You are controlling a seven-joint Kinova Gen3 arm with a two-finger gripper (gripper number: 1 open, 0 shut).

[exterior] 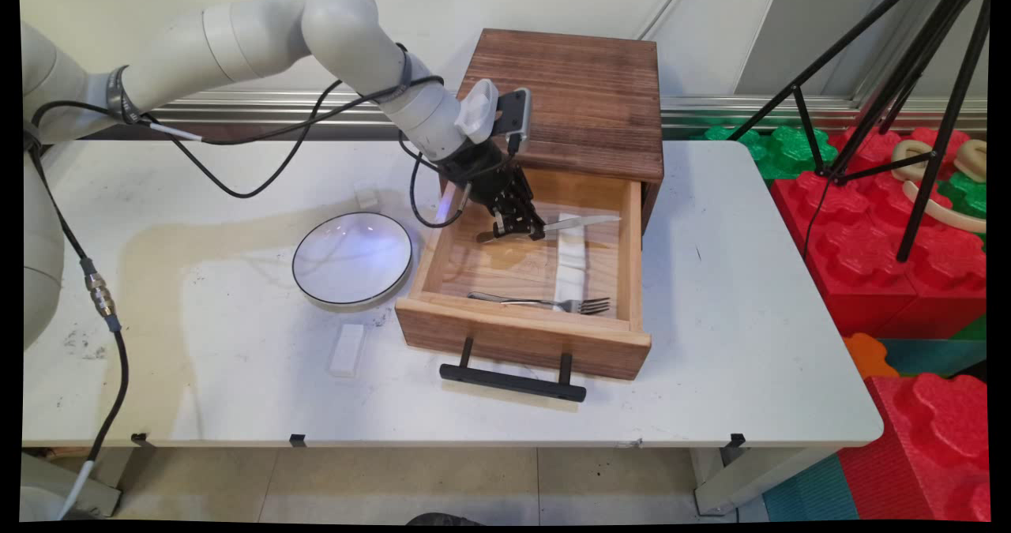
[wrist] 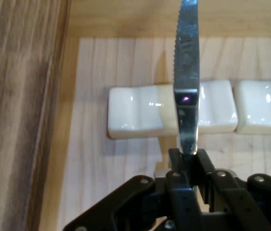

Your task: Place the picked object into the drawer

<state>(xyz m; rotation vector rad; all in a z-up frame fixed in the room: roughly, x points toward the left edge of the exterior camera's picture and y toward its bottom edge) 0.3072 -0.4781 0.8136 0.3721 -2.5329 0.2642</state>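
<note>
My black gripper (exterior: 523, 229) is inside the open wooden drawer (exterior: 521, 335), shut on a silver table knife (exterior: 580, 222). The knife's serrated blade (wrist: 187, 57) sticks out past the fingers (wrist: 199, 161) and runs over a white cutlery rest (wrist: 140, 115) lying on the drawer floor. A second white rest (wrist: 265, 113) lies beside it. In the main view the rests form a white strip (exterior: 570, 268), and a silver fork (exterior: 545, 303) lies along the drawer's front wall, apart from the gripper.
The drawer belongs to a dark wooden cabinet (exterior: 576, 99) at the back. A white round plate (exterior: 352, 259) with a dark rim sits left of the drawer. Small white blocks (exterior: 347, 350) (exterior: 366, 197) lie near the plate. A black tripod (exterior: 908, 83) stands right, over red foam blocks.
</note>
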